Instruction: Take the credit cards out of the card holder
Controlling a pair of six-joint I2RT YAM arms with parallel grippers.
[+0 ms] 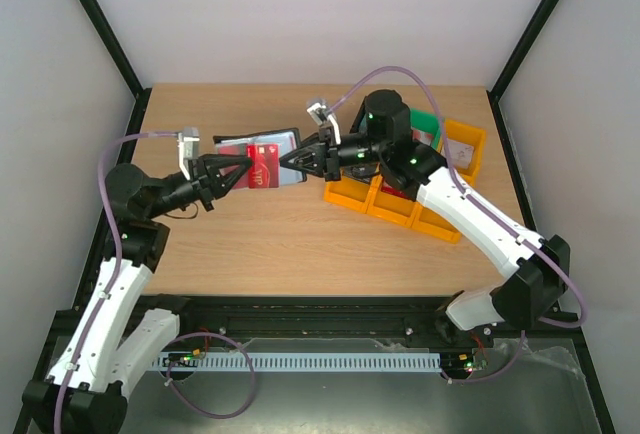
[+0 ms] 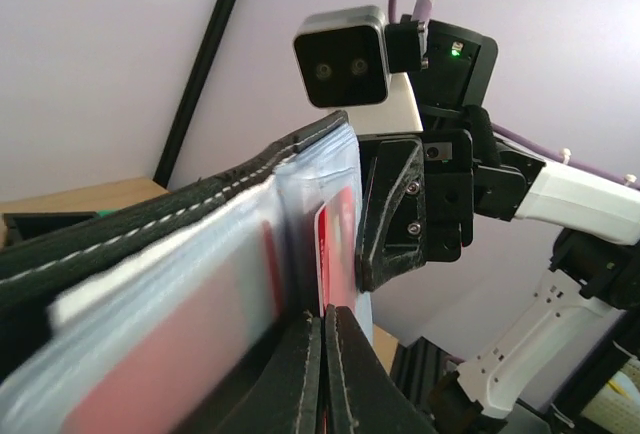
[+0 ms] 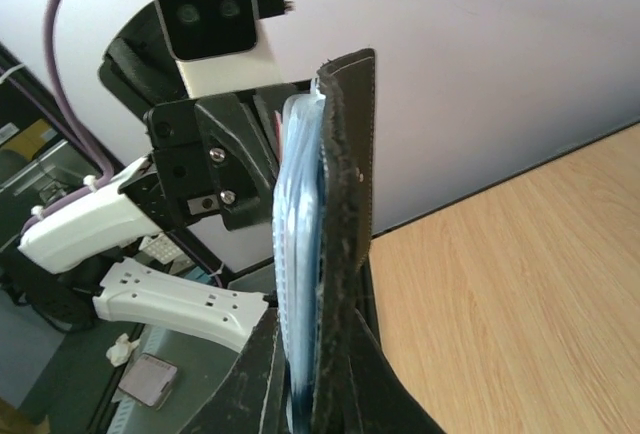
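The black card holder hangs open in the air between both grippers, above the middle of the table's far half. My right gripper is shut on its right end; in the right wrist view the gripper clamps the black cover together with the blue-grey sleeves. My left gripper is shut on the red credit card, which sticks out of a sleeve. In the left wrist view the gripper pinches the red card's edge beside the card holder. A pale grey-white card shows in the yellow bin at the back right.
A row of orange-yellow bins lies right of centre under the right arm, with a green bin and another yellow bin behind. The wooden table ends at black frame posts and white walls.
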